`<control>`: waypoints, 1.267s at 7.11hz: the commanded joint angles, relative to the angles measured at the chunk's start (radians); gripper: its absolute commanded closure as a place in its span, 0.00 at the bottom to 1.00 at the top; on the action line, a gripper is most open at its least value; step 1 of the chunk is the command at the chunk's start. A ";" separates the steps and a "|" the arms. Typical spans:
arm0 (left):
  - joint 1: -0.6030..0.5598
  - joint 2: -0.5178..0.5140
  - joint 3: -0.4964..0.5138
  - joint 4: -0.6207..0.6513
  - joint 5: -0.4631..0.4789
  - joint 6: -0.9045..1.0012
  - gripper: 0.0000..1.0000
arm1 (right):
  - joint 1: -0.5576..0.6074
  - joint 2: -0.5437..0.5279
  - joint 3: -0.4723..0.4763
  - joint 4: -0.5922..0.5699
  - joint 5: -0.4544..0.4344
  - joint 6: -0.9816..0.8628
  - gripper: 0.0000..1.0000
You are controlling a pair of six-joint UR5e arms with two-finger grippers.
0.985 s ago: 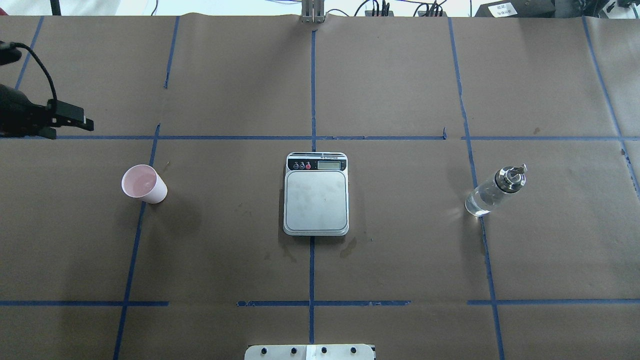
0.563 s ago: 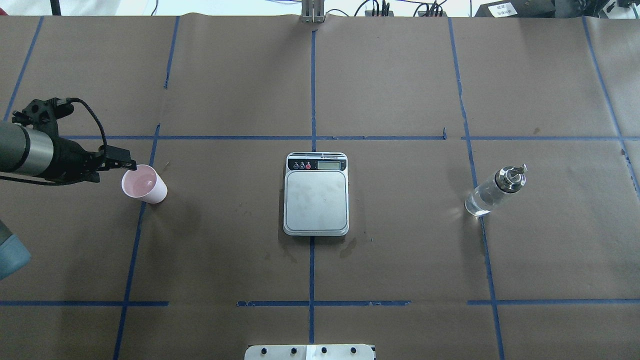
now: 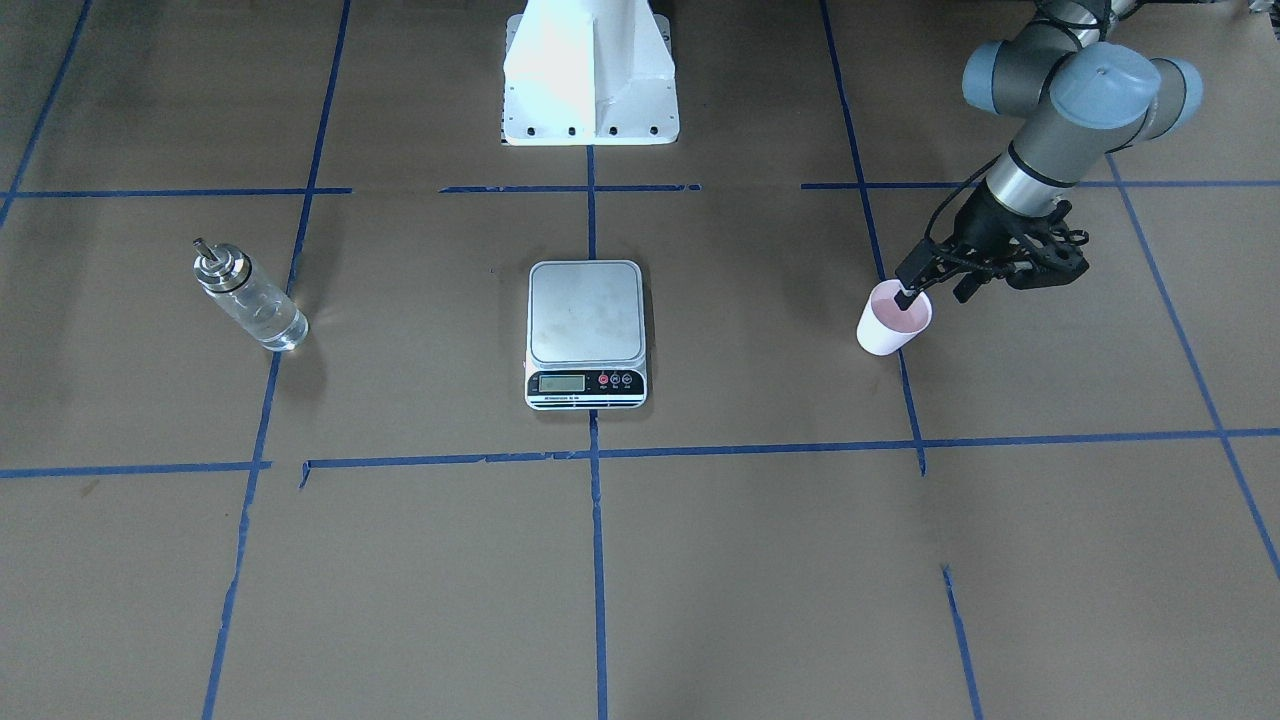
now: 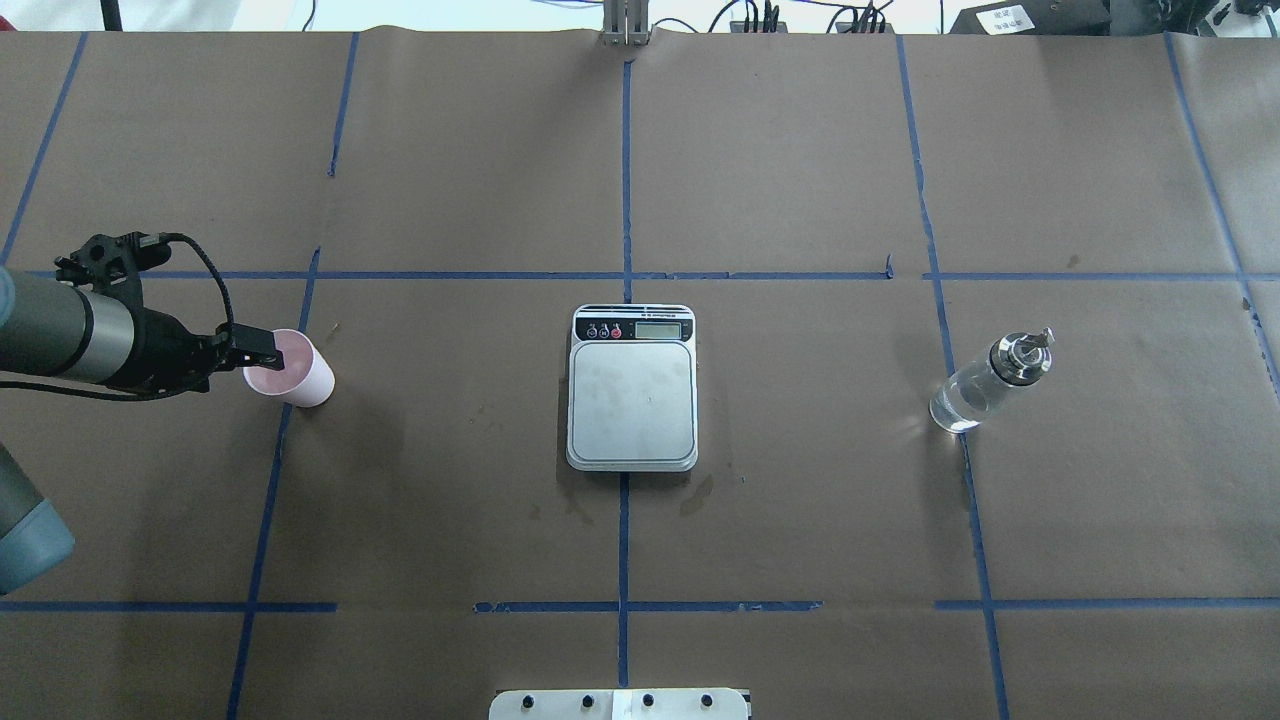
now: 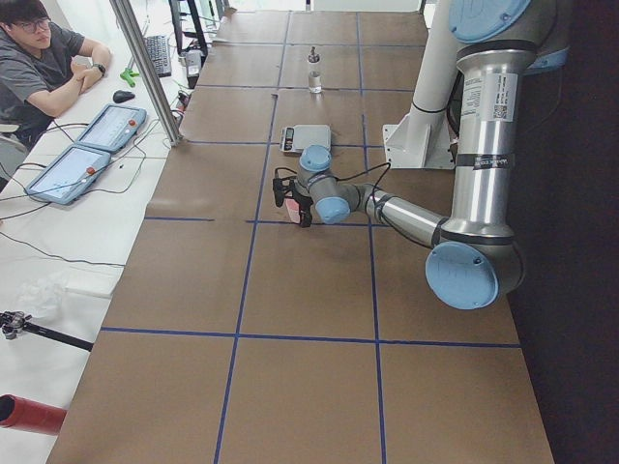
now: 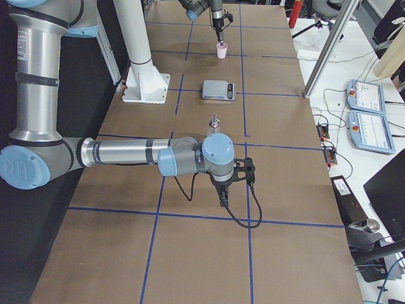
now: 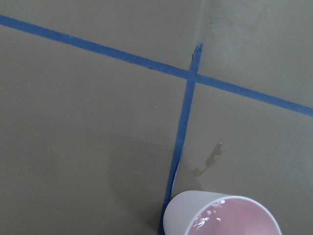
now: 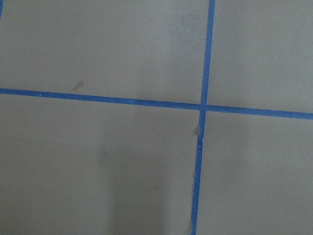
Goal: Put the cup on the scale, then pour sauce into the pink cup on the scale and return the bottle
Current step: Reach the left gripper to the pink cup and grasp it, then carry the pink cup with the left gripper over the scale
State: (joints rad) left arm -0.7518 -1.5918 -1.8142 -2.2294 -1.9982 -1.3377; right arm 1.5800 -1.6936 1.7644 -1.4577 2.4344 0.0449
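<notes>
The pink cup (image 4: 303, 380) stands upright on the left part of the table, with its pink inside showing at the bottom of the left wrist view (image 7: 222, 216). My left gripper (image 4: 260, 352) is at the cup's rim and looks open; one fingertip (image 3: 906, 292) reaches over the cup's mouth. The scale (image 4: 632, 400) lies bare at the table's middle. The bottle (image 4: 985, 385), clear glass with a silver cap, stands at the right. My right gripper (image 6: 223, 195) shows only in the exterior right view, hanging over bare paper, and I cannot tell its state.
Brown paper with blue tape lines (image 4: 625, 275) covers the table. The robot's white base (image 3: 590, 70) stands at the table's near edge. A person (image 5: 44, 68) sits at a side bench with tablets (image 5: 92, 150).
My left arm has swung in from the far left edge toward the cup and come down to its rim. Cup, scale and bottle have not moved.
</notes>
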 commanded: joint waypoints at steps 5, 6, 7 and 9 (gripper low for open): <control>0.006 -0.013 -0.006 0.020 0.001 0.000 1.00 | 0.000 0.000 -0.002 -0.004 0.002 0.000 0.00; -0.004 -0.022 -0.031 0.071 -0.001 -0.001 1.00 | 0.000 0.002 0.000 -0.004 0.002 0.001 0.00; -0.029 -0.026 -0.106 0.162 -0.004 -0.002 1.00 | 0.000 0.002 0.003 -0.004 0.003 0.001 0.00; -0.063 -0.314 -0.198 0.641 -0.001 0.000 1.00 | 0.000 0.002 0.003 -0.006 0.005 0.001 0.00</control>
State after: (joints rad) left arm -0.7989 -1.7197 -1.9770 -1.8632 -2.0014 -1.3381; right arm 1.5800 -1.6920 1.7667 -1.4614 2.4370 0.0460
